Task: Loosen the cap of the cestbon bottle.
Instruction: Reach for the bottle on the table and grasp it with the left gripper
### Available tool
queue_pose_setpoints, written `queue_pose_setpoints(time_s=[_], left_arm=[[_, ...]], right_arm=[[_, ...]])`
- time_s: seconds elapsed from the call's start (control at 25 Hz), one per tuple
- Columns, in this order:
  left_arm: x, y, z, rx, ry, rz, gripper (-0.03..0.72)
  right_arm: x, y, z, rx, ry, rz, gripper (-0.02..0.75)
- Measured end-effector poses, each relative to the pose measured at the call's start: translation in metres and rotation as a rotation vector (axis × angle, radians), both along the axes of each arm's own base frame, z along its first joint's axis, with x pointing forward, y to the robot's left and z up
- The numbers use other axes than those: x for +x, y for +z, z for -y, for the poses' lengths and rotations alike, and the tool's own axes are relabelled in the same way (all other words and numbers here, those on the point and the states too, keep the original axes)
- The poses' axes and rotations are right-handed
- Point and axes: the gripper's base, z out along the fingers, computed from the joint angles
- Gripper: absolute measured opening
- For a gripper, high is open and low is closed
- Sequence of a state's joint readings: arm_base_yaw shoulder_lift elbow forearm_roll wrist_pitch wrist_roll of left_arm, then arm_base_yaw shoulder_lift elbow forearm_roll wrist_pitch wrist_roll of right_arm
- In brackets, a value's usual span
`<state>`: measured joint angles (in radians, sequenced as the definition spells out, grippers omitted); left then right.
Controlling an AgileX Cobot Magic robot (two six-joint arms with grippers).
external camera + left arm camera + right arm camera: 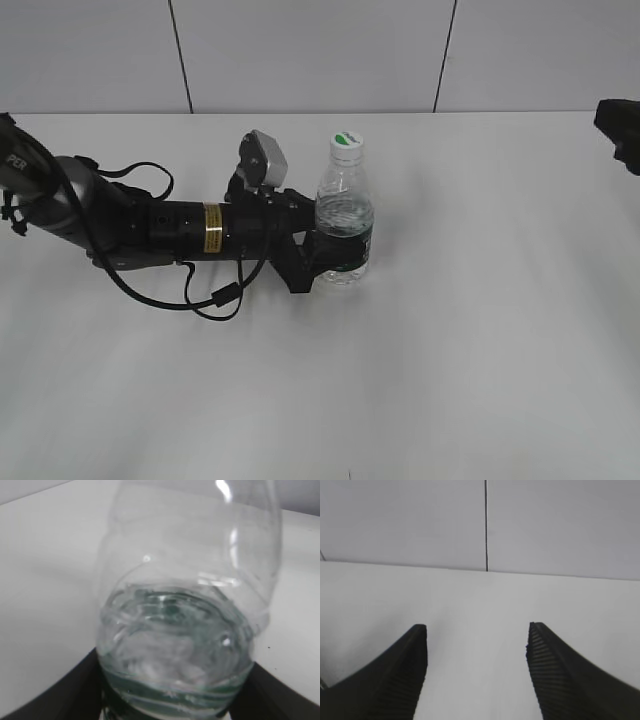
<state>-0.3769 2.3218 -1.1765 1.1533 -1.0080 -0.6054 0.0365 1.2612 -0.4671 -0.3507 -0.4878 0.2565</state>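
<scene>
The cestbon bottle [345, 205] stands upright in the middle of the white table, clear with a dark green label band low down. Its white cap [346, 145] with a green mark sits on top. My left gripper [335, 255] is shut on the bottle around the label band. In the left wrist view the bottle [185, 605] fills the frame between the two black jaws [175, 707]; the cap is out of view there. My right gripper [477, 645] is open and empty over bare table; only its edge [620, 125] shows at the far right of the exterior view.
The left arm [150, 225] with its looping black cable [215, 295] lies across the left half of the white table [480, 330]. A grey panelled wall [320, 50] stands behind the table's far edge.
</scene>
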Motion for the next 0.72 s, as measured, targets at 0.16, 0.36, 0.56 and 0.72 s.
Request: queue_pose_setpoints(time_s=[0.16, 0.36, 0.56, 0.72], left_arm=[[0.000, 0.000, 0.000, 0.002, -0.004, 0.001, 0.421], [-0.002, 0.000, 0.001, 0.011, -0.033, 0.011, 0.421], [-0.003, 0.000, 0.001, 0.013, -0.048, 0.014, 0.421], [-0.003, 0.000, 0.001, 0.013, -0.050, 0.014, 0.421]], right_arm=[[0.013, 0.015, 0.004, -0.046, -0.041, -0.108, 0.480], [0.026, 0.041, 0.018, -0.096, -0.191, -0.266, 0.449], [0.028, 0.067, 0.029, -0.169, -0.293, -0.433, 0.417], [0.029, 0.079, 0.024, -0.181, -0.226, -0.590, 0.410]])
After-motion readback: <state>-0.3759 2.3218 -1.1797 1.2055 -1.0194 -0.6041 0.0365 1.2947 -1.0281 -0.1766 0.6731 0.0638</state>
